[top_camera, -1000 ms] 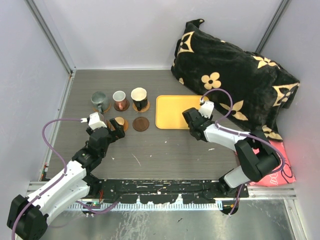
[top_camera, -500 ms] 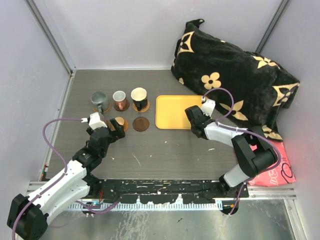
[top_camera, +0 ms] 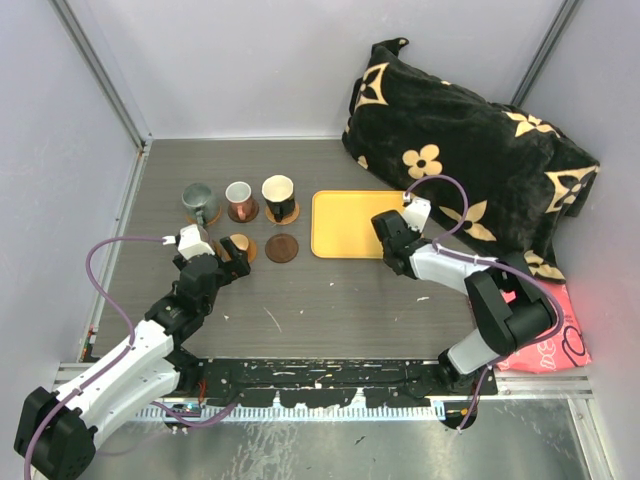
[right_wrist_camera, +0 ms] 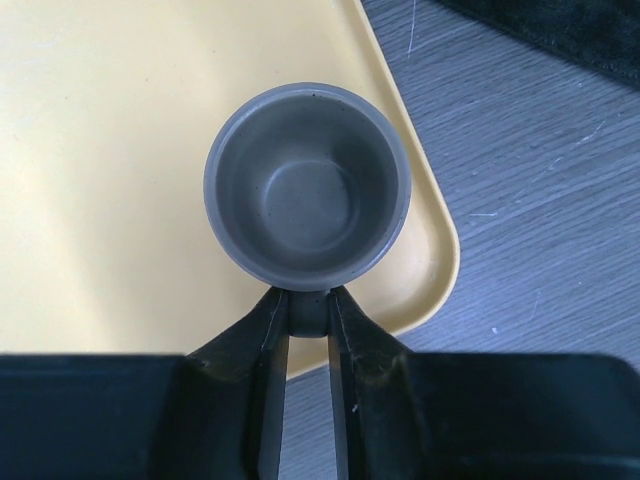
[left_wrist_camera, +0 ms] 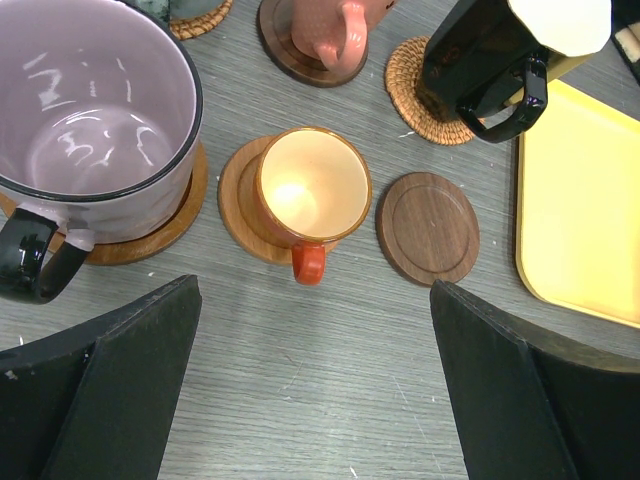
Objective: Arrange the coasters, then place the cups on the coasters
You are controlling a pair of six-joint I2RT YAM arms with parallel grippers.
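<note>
My right gripper is shut on the stub handle of the tiny grey cup, which sits at the near right corner of the yellow tray. My left gripper stands open above bare table, just short of the tiny orange cup on its coaster. Beside it the purple mug stands on a coaster. An empty dark brown coaster lies to the right. The grey-green mug, the copper-pink cup and the black cup stand on coasters in the back row.
A black cushion with gold flowers fills the back right. A pink cloth lies at the right edge. Enclosure walls stand close on the left and at the back.
My right gripper has closed on the grey cup's handle after edging a little toward the tray. The left arm has not moved.
</note>
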